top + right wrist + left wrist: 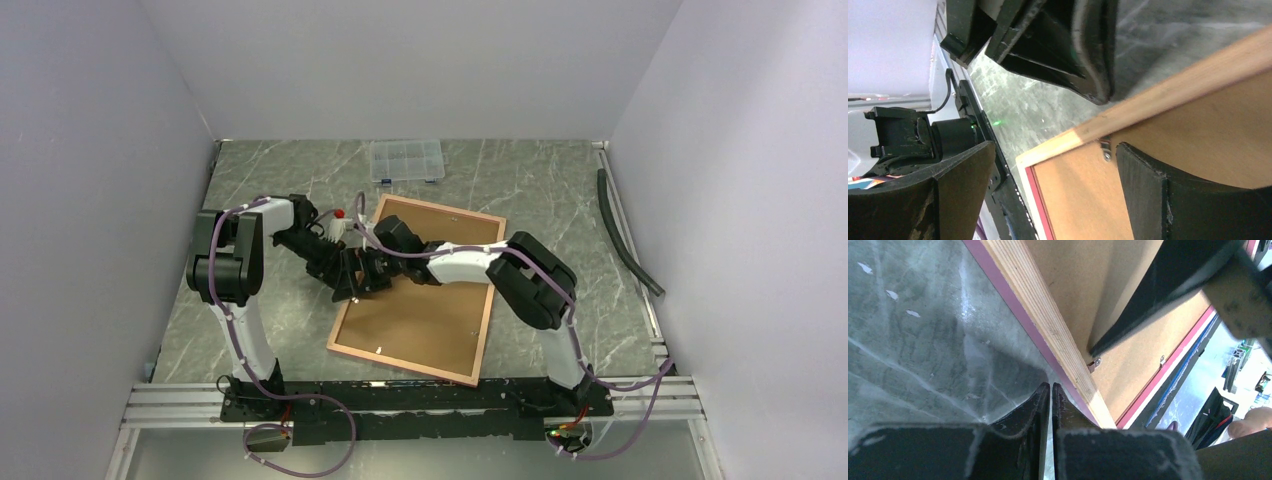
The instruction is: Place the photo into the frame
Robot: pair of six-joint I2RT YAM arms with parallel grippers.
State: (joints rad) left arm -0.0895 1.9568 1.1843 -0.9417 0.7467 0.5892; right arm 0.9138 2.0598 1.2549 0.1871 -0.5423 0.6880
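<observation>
The frame lies face down on the table, wood-brown back up, with the brown backing board set in it. The photo is hidden. My left gripper is shut and empty, its tips on the table just outside the frame's left rail. My right gripper is open over that same rail. One finger sits on the backing board beside a small metal clip. The other finger is off the frame's edge. The pink front shows only as a thin edge.
A small clear compartment box stands at the back of the table. A black hose lies along the right wall. The two grippers are close together at the frame's left side. A metal rail runs along the near edge.
</observation>
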